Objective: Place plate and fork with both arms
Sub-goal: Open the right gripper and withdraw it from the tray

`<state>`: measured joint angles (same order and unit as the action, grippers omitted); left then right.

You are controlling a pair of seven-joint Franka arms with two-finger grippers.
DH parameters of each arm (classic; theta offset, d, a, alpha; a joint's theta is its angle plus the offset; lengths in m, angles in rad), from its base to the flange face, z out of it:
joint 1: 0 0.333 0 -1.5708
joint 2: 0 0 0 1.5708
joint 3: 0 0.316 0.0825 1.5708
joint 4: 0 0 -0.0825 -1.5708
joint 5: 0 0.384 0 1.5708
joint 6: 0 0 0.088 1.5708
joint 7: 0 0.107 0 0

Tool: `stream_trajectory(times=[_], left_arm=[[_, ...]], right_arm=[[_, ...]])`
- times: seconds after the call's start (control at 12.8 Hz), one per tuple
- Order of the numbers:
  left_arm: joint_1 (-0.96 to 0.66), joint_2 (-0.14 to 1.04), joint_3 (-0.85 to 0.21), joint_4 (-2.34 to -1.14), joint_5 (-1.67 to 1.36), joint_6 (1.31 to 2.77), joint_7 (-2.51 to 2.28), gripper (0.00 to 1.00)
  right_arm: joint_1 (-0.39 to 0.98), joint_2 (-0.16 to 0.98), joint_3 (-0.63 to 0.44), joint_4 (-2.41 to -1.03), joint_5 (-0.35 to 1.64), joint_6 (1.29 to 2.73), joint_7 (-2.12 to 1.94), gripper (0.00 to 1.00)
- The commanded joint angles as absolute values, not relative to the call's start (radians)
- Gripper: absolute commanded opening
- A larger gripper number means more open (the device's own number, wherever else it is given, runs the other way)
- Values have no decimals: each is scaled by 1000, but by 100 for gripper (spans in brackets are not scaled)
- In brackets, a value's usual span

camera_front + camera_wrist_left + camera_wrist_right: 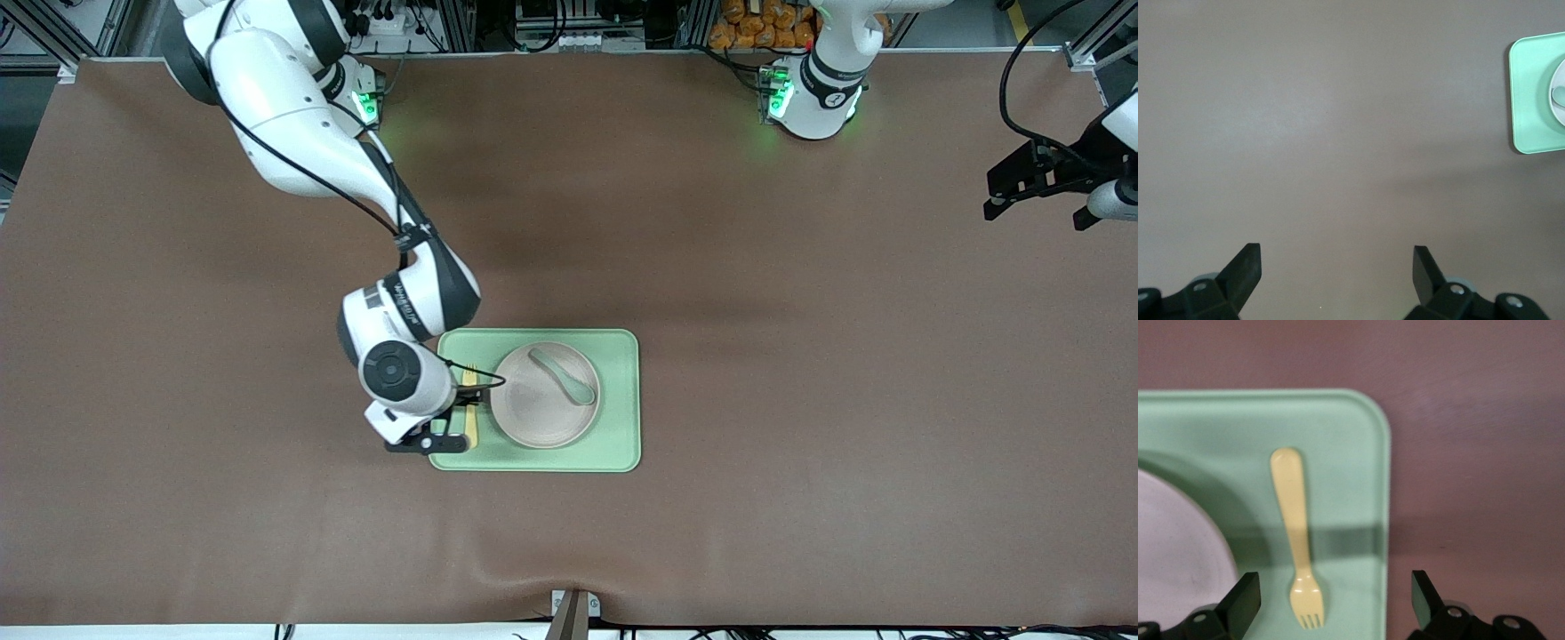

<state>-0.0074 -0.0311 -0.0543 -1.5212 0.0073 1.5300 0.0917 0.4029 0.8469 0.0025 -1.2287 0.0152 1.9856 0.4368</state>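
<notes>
The off-white plate (pixel 533 409) sits on the pale green tray (pixel 622 400), with a muted green spoon (pixel 562 375) lying in it. The pale yellow fork (pixel 470 404) lies flat on the tray beside the plate, toward the right arm's end. My right gripper (pixel 444 431) hovers open over the fork. In the right wrist view the fork (pixel 1298 533) has its tines between the open fingers of the gripper (pixel 1335 597), untouched, with the plate's edge (pixel 1171 547) beside it. My left gripper (pixel 1036 191) waits open and empty over bare table at the left arm's end, and it also shows in the left wrist view (pixel 1337 257).
The brown table mat (pixel 800 356) surrounds the tray. The left wrist view shows a corner of the tray (pixel 1531 100) and a sliver of the plate (pixel 1559 93) some way off. The right arm's wrist hides part of the tray's end.
</notes>
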Motion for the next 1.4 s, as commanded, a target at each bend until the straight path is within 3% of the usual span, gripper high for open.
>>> stream_trajectory(times=[0.0, 0.55, 1.09, 1.32], left_arm=[[0, -35, -54, -1522, -9, 1532, 112, 100], [-2, -35, -54, -1523, -9, 1531, 112, 100], [-3, -35, -54, -1522, -9, 1531, 112, 100], [-3, -35, -54, -1522, -9, 1531, 112, 100]], right_arm=[[295, 738, 55, -1246, 25, 1933, 427, 100], [48, 526, 241, -1246, 25, 1685, 431, 100], [-9, 281, 224, -1276, 26, 1487, 356, 100], [-14, 113, 151, -1405, 61, 1477, 304, 100]])
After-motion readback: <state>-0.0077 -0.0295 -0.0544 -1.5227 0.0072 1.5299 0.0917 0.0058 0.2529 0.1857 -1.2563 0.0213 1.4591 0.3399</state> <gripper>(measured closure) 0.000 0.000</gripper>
